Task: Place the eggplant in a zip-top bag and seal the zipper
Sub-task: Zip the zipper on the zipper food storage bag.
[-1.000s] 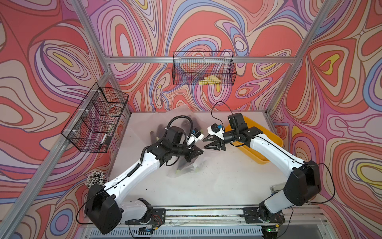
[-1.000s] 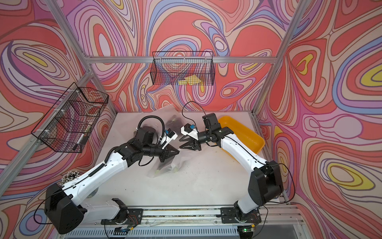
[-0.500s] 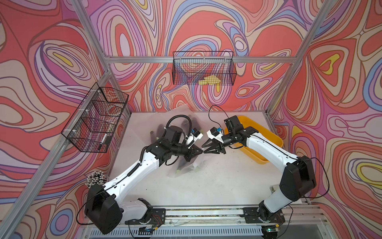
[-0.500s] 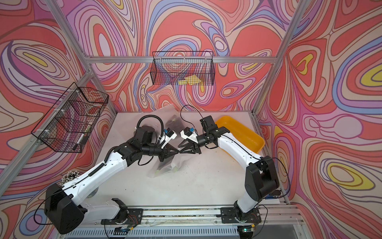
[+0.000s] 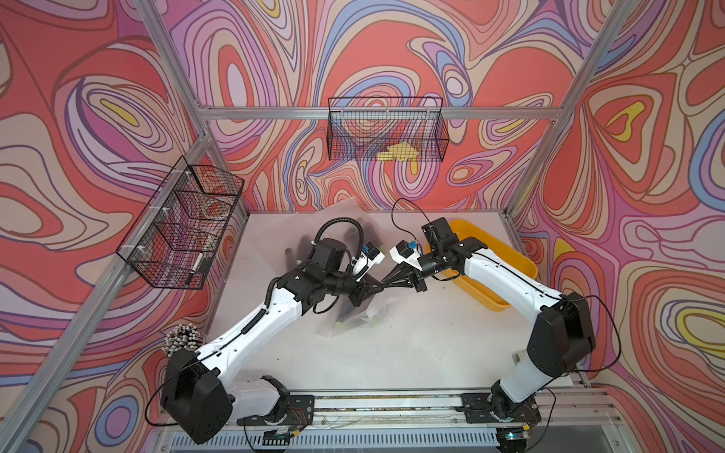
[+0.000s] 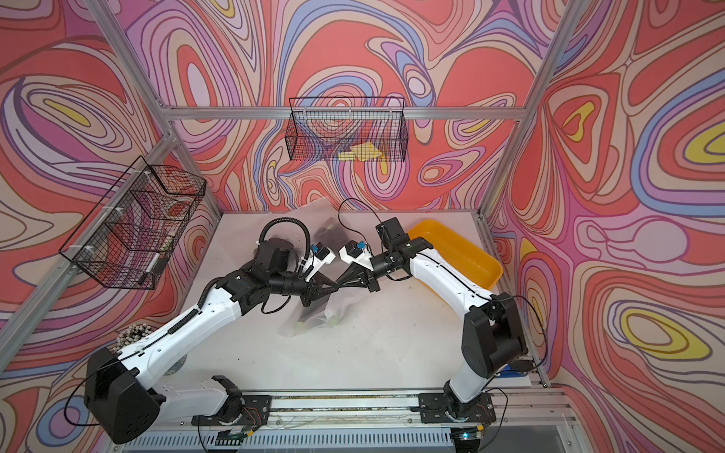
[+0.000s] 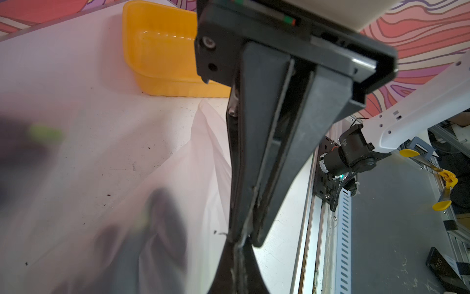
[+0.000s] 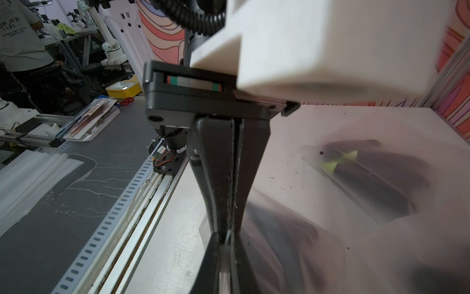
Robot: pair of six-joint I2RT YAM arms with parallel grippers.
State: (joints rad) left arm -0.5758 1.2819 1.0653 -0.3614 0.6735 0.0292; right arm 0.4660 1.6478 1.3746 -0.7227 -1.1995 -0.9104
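Both grippers pinch the bag's top edge, tip to tip, at the table's centre.

The left gripper and right gripper meet nose to nose. Each has its jaws pressed together on a thin strip of the zip-top bag, and both wrist views show only film between the fingers. The bag sags from that pinch toward 7 o'clock. The eggplant shows as a dark shape behind the cloudy film. A yellow tray sits at 2 o'clock on the table. The only lettering in view, on a bystander's grey shirt outside the cell, is too blurred to read.
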